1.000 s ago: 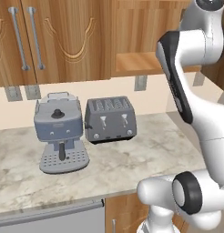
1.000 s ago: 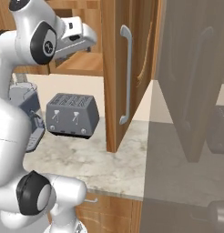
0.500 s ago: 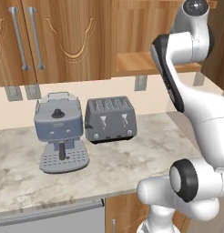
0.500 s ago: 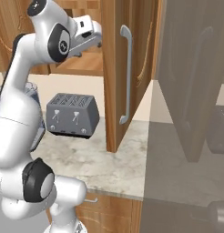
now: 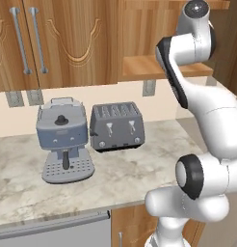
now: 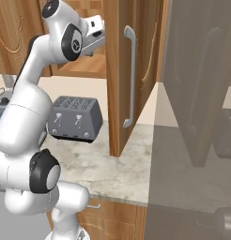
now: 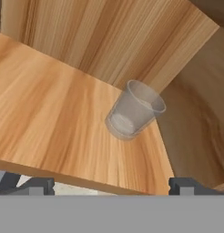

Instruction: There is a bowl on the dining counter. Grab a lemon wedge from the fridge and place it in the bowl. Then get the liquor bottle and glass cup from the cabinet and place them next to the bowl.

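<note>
A clear glass cup [image 7: 134, 109] stands upright on the wooden cabinet shelf [image 7: 54, 123], close to the shelf's inner corner where the back and side walls meet. My gripper [image 7: 114, 186] is open, its two dark fingertips [image 7: 36, 185] set wide apart just in front of the shelf's edge, with nothing between them. The cup is a short way ahead of the fingertips and slightly right of centre. In the right base view my hand [image 6: 95, 28] is raised at shelf height, reaching in behind the open cabinet door [image 6: 124, 70].
Below the cabinet, a grey toaster [image 5: 116, 126] and a coffee machine [image 5: 62, 140] stand on the marble counter [image 5: 130, 169]. Closed cabinet doors [image 5: 53, 43] hang to the left. A translucent grey panel [image 6: 197, 117] rises at the right.
The arm has risen and swung the hand further right, up to the open cabinet shelf. The gripper stays open. Toaster and coffee machine have not moved.
</note>
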Available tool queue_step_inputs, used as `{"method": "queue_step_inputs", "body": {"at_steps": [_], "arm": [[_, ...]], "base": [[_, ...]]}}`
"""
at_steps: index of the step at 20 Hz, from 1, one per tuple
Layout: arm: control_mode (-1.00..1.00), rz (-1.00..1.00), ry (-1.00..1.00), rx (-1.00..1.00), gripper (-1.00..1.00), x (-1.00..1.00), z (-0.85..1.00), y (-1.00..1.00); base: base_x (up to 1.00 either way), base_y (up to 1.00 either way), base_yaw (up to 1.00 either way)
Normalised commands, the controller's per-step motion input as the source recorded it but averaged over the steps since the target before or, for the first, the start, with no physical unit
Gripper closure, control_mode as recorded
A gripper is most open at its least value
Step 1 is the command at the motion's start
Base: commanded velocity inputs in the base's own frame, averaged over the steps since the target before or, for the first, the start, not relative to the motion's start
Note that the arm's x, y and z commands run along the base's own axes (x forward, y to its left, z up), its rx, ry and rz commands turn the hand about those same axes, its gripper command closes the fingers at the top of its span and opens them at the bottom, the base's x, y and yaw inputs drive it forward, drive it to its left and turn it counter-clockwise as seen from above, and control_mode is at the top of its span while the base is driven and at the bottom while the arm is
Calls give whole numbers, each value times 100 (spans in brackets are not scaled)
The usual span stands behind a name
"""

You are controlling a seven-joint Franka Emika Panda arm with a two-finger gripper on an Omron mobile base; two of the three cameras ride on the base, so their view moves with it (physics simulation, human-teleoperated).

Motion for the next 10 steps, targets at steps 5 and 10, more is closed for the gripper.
{"method": "queue_step_inputs", "body": {"at_steps": [5,10], "arm": [[-100,-4,0,0,-100,36,-4,-12],[-100,-3,1,0,-100,38,-7,-12]], "base": [[0,0,0],[0,0,0]]}}
